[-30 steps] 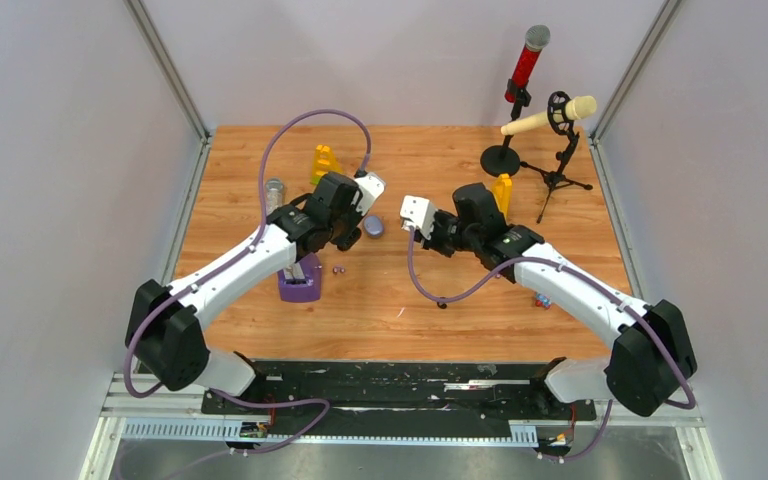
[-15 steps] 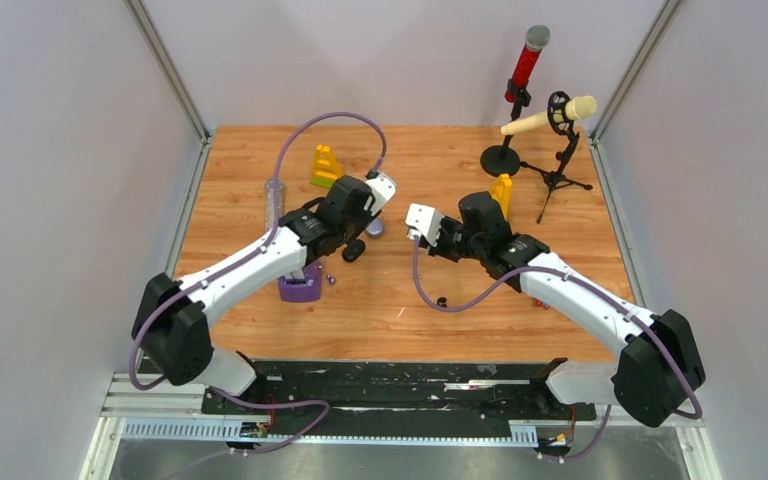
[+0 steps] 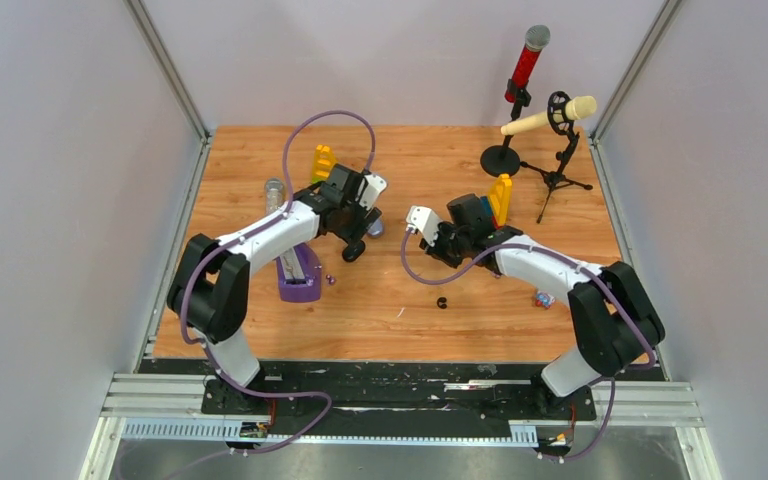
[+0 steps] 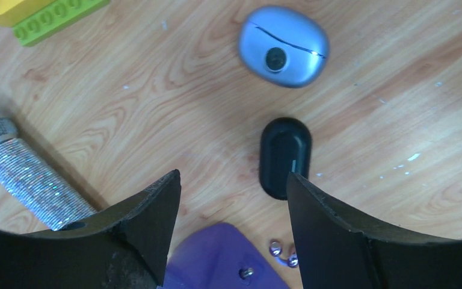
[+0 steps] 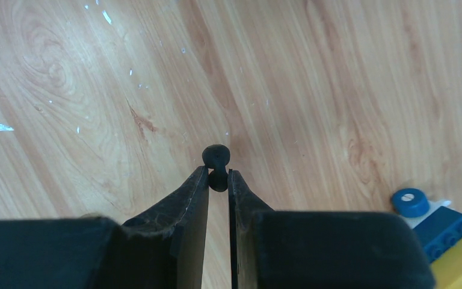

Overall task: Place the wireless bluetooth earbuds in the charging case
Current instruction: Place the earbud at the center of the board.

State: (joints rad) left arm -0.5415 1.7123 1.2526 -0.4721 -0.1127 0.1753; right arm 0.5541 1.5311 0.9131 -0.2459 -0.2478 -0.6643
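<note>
The surface (image 4: 156, 108) is orange-brown wood with wavy darker lines and tiny white specks. The blue-grey case (image 4: 283, 46) is shiny, with a round black spot. The black case (image 4: 284, 158) is plain. The block (image 4: 216, 265) is purple, and the little buds (image 4: 283, 254) by it look silvery purple. The tube (image 4: 21, 171) is silver and sparkly. One brick (image 4: 60, 21) is green. The tiny bud (image 5: 216, 158) between black jaws is black too. The round piece (image 5: 410, 202) is blue. The left arm (image 3: 260, 235) and right arm (image 3: 540, 268) are white and black, with purple cables (image 3: 330, 114). One microphone (image 3: 525, 62) is red, the other microphone (image 3: 545, 118) cream.
</note>
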